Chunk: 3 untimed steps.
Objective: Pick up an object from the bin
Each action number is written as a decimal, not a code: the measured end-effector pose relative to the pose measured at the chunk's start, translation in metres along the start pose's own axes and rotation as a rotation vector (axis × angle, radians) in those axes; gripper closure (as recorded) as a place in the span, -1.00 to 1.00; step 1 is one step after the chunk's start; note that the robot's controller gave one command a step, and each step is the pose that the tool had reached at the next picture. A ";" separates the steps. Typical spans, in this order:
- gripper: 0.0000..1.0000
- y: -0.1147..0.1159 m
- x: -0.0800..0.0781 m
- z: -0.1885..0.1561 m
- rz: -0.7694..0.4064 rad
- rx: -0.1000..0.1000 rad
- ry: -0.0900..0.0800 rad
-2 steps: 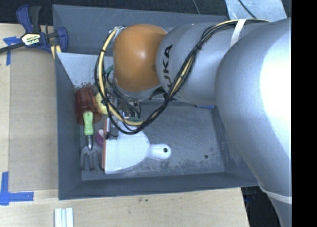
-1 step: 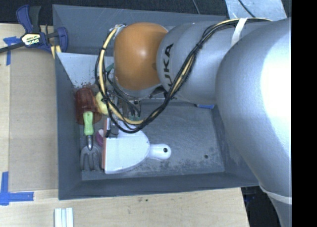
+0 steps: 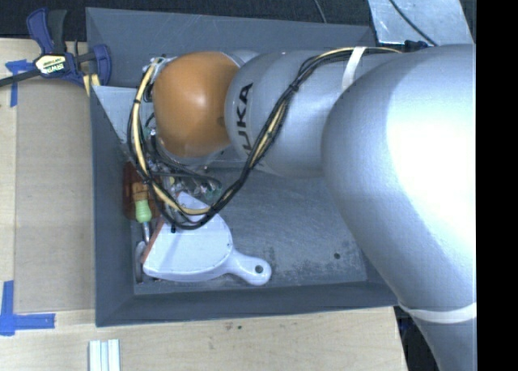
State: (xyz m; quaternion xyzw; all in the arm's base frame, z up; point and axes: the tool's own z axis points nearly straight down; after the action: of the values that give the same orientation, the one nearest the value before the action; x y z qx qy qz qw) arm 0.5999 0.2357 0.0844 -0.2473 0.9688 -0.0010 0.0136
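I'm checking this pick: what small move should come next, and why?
Probably a small lift, to show its catch: the gripper sits low at the left end of the grey metal bin, over the white flat plastic paddle with a holed handle, a brown green-tipped block beside it.

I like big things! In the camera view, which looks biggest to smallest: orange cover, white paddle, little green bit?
Largest: orange cover, but it's nearer the camera, so that's unsure.
Next: white paddle.
Smallest: green bit.

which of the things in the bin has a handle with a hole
The flat white paddle at the lower left; its stubby handle points right. The brown thing and green piece above it show no handle with a hole.
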 end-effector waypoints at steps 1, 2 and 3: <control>-1.00 0.017 0.018 -0.021 0.106 -0.006 0.010; -1.00 0.015 0.006 -0.019 -0.497 -0.004 -0.008; -1.00 0.008 0.008 0.010 -0.310 -0.004 0.006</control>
State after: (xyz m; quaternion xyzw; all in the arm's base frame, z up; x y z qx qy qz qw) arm 0.5894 0.2395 0.0743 -0.3941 0.9190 -0.0017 0.0099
